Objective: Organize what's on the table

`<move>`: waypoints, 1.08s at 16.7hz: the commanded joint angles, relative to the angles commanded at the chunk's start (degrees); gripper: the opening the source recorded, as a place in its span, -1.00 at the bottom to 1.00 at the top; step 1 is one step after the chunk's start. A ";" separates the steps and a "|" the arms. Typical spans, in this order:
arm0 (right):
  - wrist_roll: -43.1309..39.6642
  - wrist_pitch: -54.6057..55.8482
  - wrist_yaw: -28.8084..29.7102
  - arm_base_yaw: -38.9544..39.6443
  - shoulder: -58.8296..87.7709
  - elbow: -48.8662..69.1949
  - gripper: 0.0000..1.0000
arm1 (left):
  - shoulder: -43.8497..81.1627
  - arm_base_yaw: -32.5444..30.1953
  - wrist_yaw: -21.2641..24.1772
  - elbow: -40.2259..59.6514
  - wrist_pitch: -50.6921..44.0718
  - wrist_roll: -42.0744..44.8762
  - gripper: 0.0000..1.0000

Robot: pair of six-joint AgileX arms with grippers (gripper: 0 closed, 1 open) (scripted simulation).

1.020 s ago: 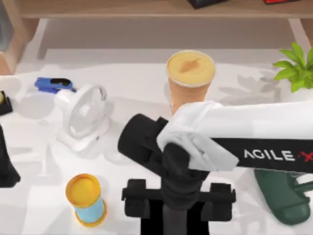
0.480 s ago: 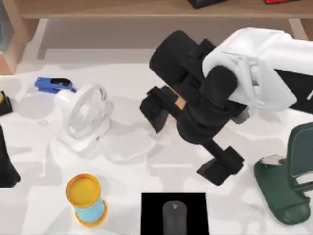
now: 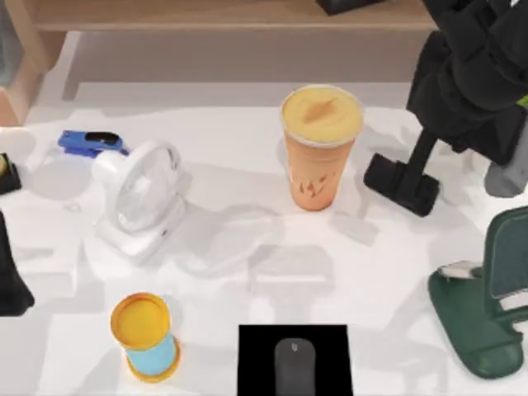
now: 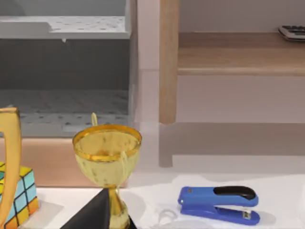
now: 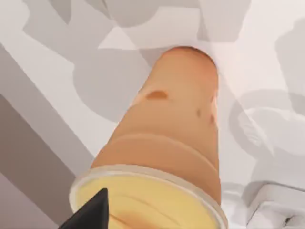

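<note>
Swung back from mid-counter, the right gripper (image 3: 412,177) hangs open and empty beside the tall orange drink cup (image 3: 320,148), likely its next grasp.

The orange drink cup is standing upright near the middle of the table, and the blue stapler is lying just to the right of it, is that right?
Not quite. The orange drink cup does stand upright near the middle of the table, but the blue stapler lies far to its left, beyond the white fan, as the top view shows.
</note>
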 joint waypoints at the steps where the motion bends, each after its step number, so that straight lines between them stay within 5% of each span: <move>1: 7.62 -0.46 -0.11 -2.32 -0.97 -0.51 1.00 | 0.00 0.00 0.00 0.00 0.00 0.00 1.00; 18: 145.35 -5.79 -0.50 -39.62 -17.62 -31.04 1.00 | 0.00 0.00 0.00 0.00 0.00 0.00 1.00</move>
